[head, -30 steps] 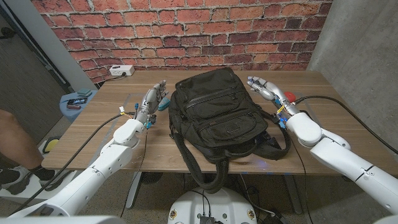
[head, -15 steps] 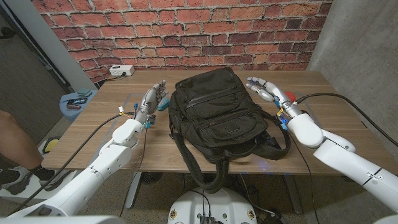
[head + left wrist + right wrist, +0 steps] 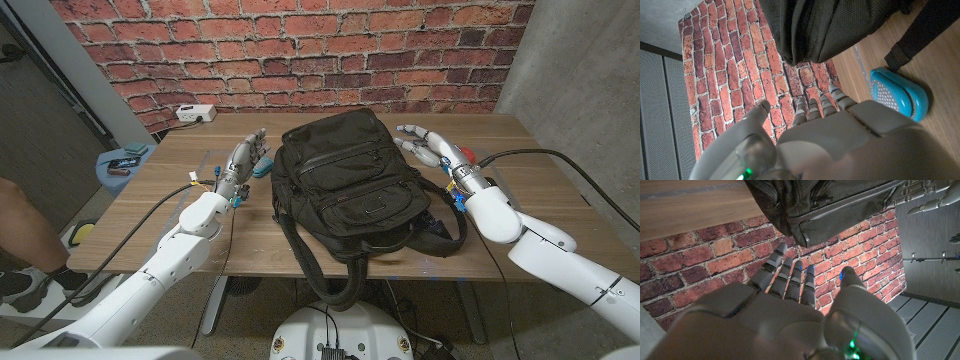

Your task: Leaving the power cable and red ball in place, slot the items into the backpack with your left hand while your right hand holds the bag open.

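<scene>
The backpack [image 3: 350, 180] lies between the left hand [image 3: 247, 158] and right hand [image 3: 428, 143].

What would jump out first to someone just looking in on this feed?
The black backpack lying in the middle of the wooden table, straps trailing over the near edge. Either side of it an empty robot hand is raised with fingers spread: the left hand next to a blue object on the table, the right hand by the bag's far corner. Behind runs a red brick wall.
</scene>
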Motion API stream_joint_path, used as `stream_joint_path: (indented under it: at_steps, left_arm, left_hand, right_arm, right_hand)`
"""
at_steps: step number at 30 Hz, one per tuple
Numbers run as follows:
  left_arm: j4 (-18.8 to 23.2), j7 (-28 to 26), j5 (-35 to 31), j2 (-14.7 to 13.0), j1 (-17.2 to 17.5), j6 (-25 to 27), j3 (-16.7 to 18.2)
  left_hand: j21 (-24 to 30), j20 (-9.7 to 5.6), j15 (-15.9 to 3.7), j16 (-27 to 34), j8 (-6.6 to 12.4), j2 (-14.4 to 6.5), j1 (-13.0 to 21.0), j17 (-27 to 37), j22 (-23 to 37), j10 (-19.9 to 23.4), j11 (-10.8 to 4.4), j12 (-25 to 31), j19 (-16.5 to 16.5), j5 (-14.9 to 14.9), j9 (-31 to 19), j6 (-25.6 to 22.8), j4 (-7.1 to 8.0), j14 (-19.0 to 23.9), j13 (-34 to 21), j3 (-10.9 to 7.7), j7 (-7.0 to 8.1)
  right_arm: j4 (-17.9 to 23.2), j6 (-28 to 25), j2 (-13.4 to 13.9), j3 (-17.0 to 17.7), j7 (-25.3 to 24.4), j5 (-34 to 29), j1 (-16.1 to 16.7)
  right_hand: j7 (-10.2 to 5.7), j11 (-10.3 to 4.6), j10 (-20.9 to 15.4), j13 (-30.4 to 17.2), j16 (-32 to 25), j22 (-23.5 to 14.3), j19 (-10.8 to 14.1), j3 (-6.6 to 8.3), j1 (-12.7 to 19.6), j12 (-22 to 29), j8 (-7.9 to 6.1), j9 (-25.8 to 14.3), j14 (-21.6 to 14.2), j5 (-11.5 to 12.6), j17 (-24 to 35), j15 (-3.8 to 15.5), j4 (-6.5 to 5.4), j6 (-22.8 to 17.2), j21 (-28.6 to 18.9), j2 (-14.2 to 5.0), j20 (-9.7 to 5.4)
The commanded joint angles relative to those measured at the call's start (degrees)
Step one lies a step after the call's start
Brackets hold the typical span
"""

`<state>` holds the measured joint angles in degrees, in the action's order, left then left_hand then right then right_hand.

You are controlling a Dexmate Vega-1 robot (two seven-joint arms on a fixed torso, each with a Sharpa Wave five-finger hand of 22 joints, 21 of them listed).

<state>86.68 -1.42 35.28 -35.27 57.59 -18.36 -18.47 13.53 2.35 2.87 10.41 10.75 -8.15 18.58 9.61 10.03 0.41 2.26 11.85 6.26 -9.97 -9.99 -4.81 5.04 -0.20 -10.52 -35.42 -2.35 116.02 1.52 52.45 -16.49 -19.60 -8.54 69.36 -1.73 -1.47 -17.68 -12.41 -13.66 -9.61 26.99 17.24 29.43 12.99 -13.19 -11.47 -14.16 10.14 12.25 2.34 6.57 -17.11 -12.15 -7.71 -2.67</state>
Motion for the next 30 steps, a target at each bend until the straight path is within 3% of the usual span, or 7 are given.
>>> stream_joint_path:
  at_steps: [1, 30]
  left_arm:
    - [0.7, -0.2, -0.2, -0.3, 0.4, 0.4, 0.1]
    - [2.8, -0.7, -0.3, -1.0, 3.1, -0.3, 0.5]
  left_hand:
    - [-0.2, -0.05, 0.3, -0.2, -0.15, -1.8, 2.1, 0.1, 0.1, 0.3, 0.13, 0.0, 0.4, -0.1, -0.3, -0.4, -0.19, 0.0, -0.2, -0.53, 0.05]
    - [-0.6, -0.03, 0.27, -0.2, -0.18, -1.8, 2.0, 0.1, 0.1, 0.3, 0.12, -0.1, 0.6, -0.1, -0.3, -0.4, -0.47, 0.0, -0.2, -0.9, 0.16]
  right_arm:
    - [3.1, -2.3, 1.4, 1.7, -0.5, -4.7, 3.2]
    - [8.2, -7.8, 3.9, 5.4, -5.1, -19.7, 12.7]
  right_hand:
    - [0.12, -0.21, -0.8, -0.1, -0.4, -0.2, 0.6, 0.05, 0.6, 0.4, -0.25, -0.1, -0.5, 0.2, -0.1, 3.39, 0.42, -0.7, -0.4, 0.08, -2.24]
    - [0.6, 0.07, -2.0, -0.1, -0.7, -0.2, 3.1, -0.19, 2.0, 0.3, -0.02, -0.1, -2.2, 0.2, -0.3, 3.44, 1.95, -1.5, -0.5, 0.92, -1.71]
